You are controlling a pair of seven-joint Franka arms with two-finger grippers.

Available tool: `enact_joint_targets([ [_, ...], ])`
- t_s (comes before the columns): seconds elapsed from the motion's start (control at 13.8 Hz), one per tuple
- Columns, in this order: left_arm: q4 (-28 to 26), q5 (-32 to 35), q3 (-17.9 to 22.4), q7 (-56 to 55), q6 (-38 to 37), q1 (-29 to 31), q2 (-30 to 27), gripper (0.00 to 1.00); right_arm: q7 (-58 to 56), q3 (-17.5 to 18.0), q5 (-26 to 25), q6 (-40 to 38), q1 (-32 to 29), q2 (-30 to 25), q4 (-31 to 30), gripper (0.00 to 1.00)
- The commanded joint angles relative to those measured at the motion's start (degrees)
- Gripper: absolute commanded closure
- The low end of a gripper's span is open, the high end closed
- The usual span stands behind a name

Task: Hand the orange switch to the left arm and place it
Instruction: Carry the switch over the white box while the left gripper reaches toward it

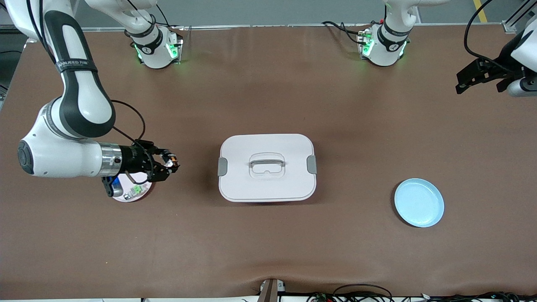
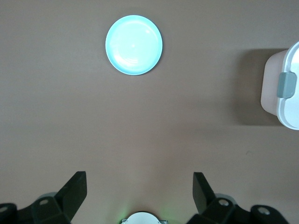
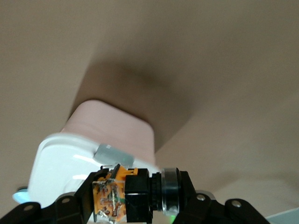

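Right gripper [image 1: 170, 162] clamped, tilted; left gripper [image 1: 478, 77] spread, raised.

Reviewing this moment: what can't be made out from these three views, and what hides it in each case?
- Pink plate, front view: mostly covered by the right gripper; the parts on it are too small to identify.
- Orange switch, right wrist view: its lower part is cut off by the picture edge and fingers.
- Box, left wrist view: cut by the edge.
- Left gripper, front view: partly cut by the edge.

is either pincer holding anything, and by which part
The right pincer grips the orange switch by its two ends; the left pincer is open and holds nothing.
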Motion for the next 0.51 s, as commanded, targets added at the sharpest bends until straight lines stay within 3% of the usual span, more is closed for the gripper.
enact_joint_targets([
  [0.0, 0.4, -0.1, 0.1, 1.3, -1.4, 1.0, -1.2, 0.0, 10.1, -0.1, 1.6, -0.4, 4.8, 0.2, 4.2, 1.0],
  [0.22, 0.6, -0.8, 0.1, 1.1, -1.2, 1.4, -1.0, 0.0, 20.3, -0.1, 2.0, 0.3, 10.0, 0.4, 7.9, 1.0],
  [0.43, 2.7, -4.8, 0.1, 0.6, -0.7, 1.4, 0.6, 0.0, 28.3, -0.1, 4.4, 6.1, 14.4, 0.7, 10.8, 1.0],
])
